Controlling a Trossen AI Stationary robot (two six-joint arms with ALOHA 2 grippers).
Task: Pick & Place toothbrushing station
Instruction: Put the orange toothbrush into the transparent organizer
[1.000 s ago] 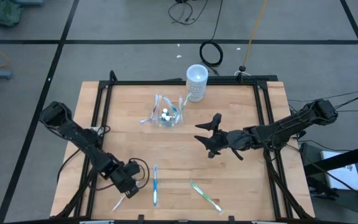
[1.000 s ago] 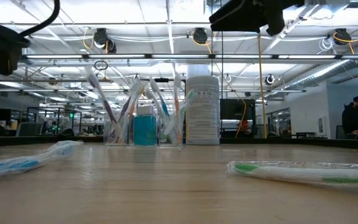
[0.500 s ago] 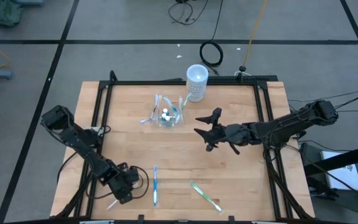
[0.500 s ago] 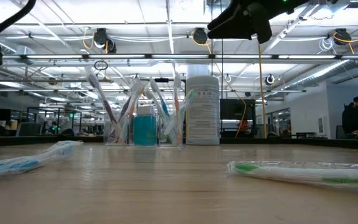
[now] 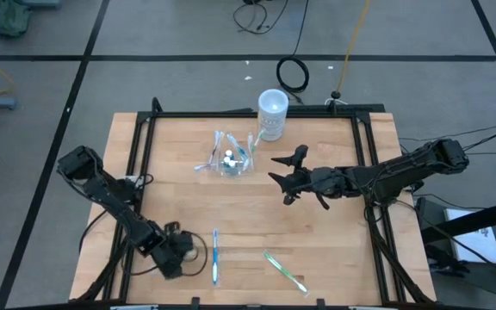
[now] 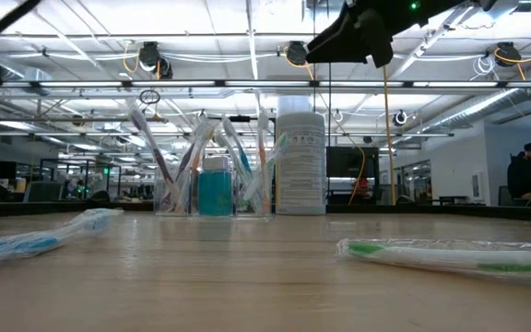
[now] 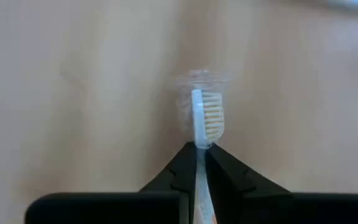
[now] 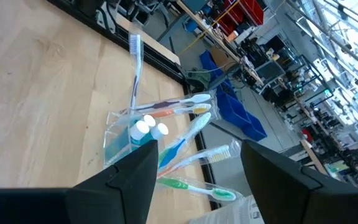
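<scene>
At the bench's (image 5: 334,258) near edge, about seven o'clock from its middle, the left gripper (image 5: 171,263) is down on the wood. Its fingers (image 7: 182,177) are pinched almost shut on the neck of a wrapped brush (image 7: 204,118), bristle head poking out just past the tips. The wrist view shows the handle running straight back between the fingers, so the brush's long axis lies in line with the gripper.

Just beside it, at six o'clock, lies a blue brush (image 5: 215,257), and a little on toward five o'clock a green brush (image 5: 285,271), both flat on the bench and untouched.

Mid-bench, slightly to three o'clock, the right gripper (image 5: 288,176) hovers above the wood with fingers spread wide and nothing between them.

Farther back, at about twelve o'clock, stands the station (image 5: 229,159), a clear holder with several brushes splayed out of it and a blue bottle inside. Behind it, at the far rail toward one o'clock, stands a white cup (image 5: 272,114).

From the left fingers the station lies up toward one o'clock, most of the bench's depth away; from the right gripper it lies near, at ten o'clock. The right arm is much the nearer, yet it is the left that has a brush to carry there.
</scene>
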